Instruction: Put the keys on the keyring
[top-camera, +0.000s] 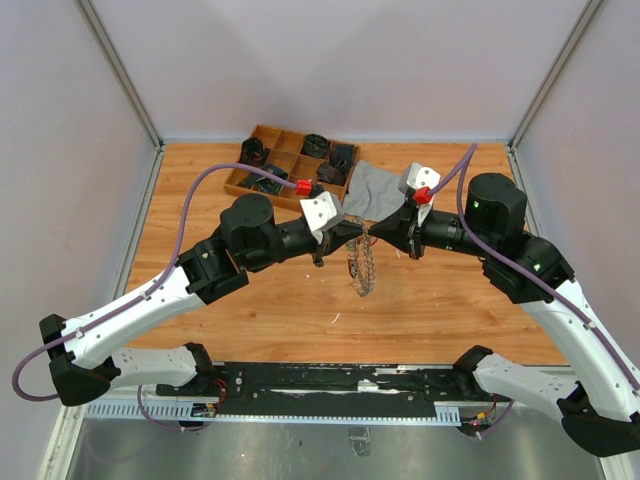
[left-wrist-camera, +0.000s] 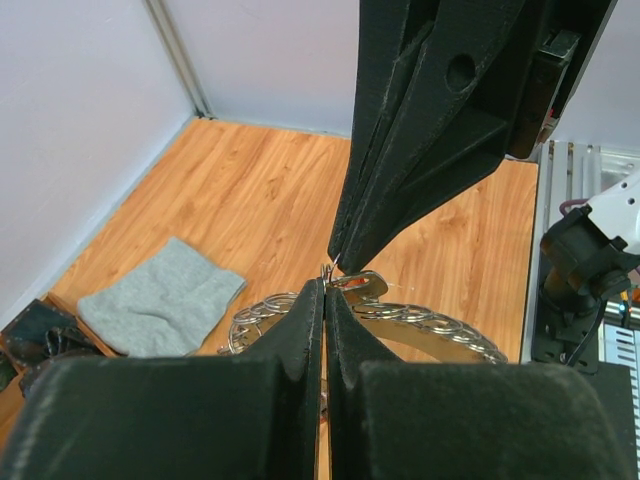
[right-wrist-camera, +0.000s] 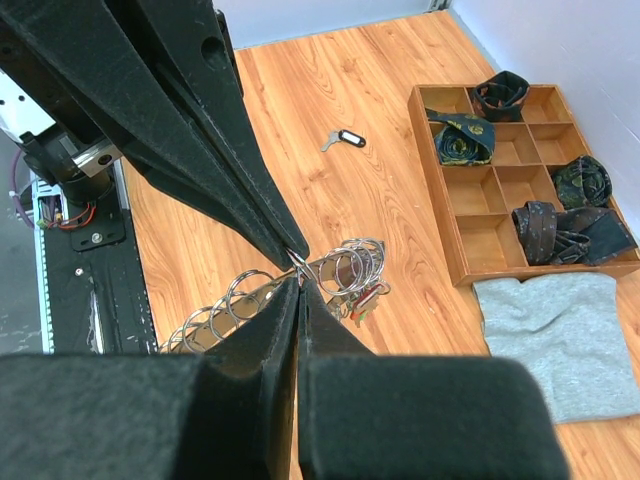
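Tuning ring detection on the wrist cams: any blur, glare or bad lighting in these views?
Left wrist: left gripper is a soft, dark mass across the lower frame; keyring sharp, with small glints. Right wrist: right gripper likewise soft; keyring and wooden tray in focus. Top external: even light, faint shadows, keyring small.

Top view, clock read from counter (top-camera: 450, 320) centre.
- Centre blocked: left gripper (left-wrist-camera: 324, 290) and right gripper (right-wrist-camera: 298, 285) meet tip to tip, both clamped on the keyring (top-camera: 362, 270), which hangs beneath them.
- 11 o'clock: wooden tray (top-camera: 266, 131).
- 12 to 1 o'clock: grey cloth (top-camera: 375, 190), against the tray.
- 4 to 5 and 7 o'clock: bare board, passable.
- Right wrist view: loose key (right-wrist-camera: 343, 139) at 12 o'clock beyond the tips.
- Walls (top-camera: 60, 150) close 9, 12 and 3 o'clock.
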